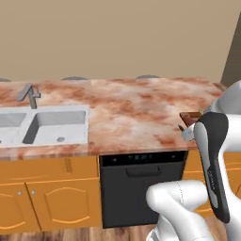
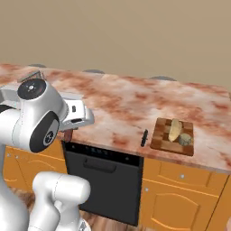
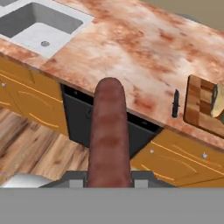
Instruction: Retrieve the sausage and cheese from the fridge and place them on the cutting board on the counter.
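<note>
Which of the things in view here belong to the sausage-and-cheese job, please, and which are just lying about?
Part of the job:
- sausage, held in the shut gripper
- cheese, on the cutting board
- counter

Just lying about:
- knife, on the counter beside the board
- sink
- faucet
- dishwasher

White sink [image 1: 56, 123] — faucet [image 1: 29, 95]; black dishwasher [image 1: 141, 186]; slim knife [image 2: 144, 137].
</note>
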